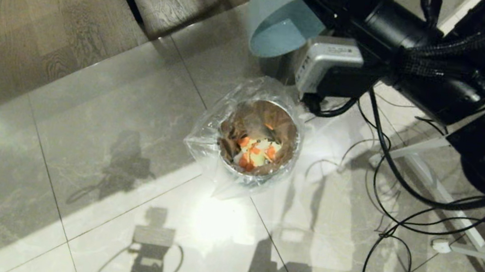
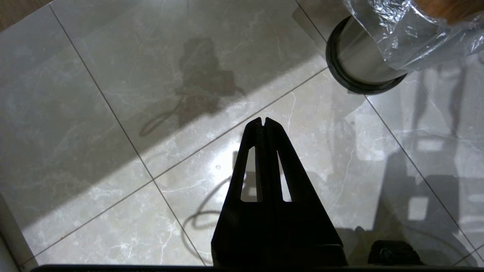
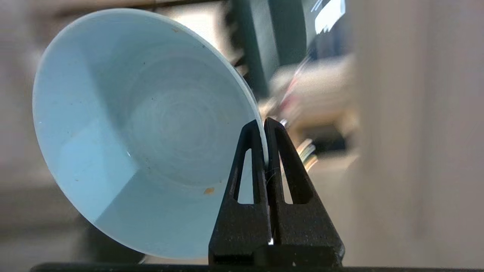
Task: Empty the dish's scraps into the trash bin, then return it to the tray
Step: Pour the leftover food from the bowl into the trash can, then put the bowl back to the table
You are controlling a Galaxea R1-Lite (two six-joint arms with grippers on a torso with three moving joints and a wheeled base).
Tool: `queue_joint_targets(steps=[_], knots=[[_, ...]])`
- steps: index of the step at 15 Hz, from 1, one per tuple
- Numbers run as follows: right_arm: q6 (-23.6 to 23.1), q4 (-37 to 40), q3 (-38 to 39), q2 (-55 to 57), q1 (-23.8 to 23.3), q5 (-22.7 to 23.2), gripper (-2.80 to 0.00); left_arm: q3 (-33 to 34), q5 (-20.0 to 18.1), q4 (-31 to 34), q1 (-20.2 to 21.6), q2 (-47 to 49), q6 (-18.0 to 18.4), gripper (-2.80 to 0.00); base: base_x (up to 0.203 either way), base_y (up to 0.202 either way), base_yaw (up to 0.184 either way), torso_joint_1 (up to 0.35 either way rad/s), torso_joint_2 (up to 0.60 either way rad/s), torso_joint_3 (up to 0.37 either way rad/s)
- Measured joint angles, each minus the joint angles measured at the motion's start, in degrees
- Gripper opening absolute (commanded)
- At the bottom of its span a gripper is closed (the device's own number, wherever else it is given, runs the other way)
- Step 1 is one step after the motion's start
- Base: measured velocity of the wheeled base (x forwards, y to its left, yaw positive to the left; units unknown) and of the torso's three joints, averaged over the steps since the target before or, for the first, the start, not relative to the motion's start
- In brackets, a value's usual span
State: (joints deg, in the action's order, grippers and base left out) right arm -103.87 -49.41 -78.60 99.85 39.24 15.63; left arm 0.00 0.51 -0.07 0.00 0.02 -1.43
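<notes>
Right gripper [image 3: 263, 126] pinches the tipped bowl's [image 3: 143, 132] rim – scraps [image 1: 255, 152] in the bin [image 1: 256, 133] – left gripper [image 2: 263, 121] closed, empty.

The floor [image 1: 97, 135] is glossy pale marble tile, meeting wood planks farther off. On the tile stands the bin [image 1: 258, 138], bag-lined, scraps [image 1: 255, 152] inside. Black cables [image 1: 400, 222] sprawl beside it, near a white frame [image 1: 469, 231].

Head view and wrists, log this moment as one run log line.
right gripper: shut on dish rim, tilted | scraps: in trash bin | left gripper: shut, idle over floor | tray: not in view
</notes>
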Motion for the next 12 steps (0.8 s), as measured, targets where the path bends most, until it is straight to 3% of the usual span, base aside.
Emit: queue_joint_targets(steps=[2, 4, 6, 12], knots=[[5.08, 5.95, 0.94, -0.45, 0.02, -5.84, -2.8, 0.0, 0.0, 0.0, 0.0, 0.0, 0.01, -2.8, 0.0, 0.0, 0.0, 0.0, 0.0, 0.0], [12.04, 10.85, 1.8, -0.81, 0.02, -7.22, -2.8, 0.0, 0.0, 0.0, 0.0, 0.0, -0.01, -2.8, 0.0, 0.0, 0.0, 0.0, 0.0, 0.0], [18.82, 14.54, 2.18, -1.04, -0.02, -11.87, -2.8, 0.0, 0.01, 0.0, 0.0, 0.0, -0.02, -2.8, 0.0, 0.0, 0.0, 0.0, 0.0, 0.0], [41.6, 19.53, 1.94, -1.21, -0.02, -28.23, -2.8, 0.0, 0.0, 0.0, 0.0, 0.0, 0.03, -2.8, 0.0, 0.0, 0.0, 0.0, 0.0, 0.0]])
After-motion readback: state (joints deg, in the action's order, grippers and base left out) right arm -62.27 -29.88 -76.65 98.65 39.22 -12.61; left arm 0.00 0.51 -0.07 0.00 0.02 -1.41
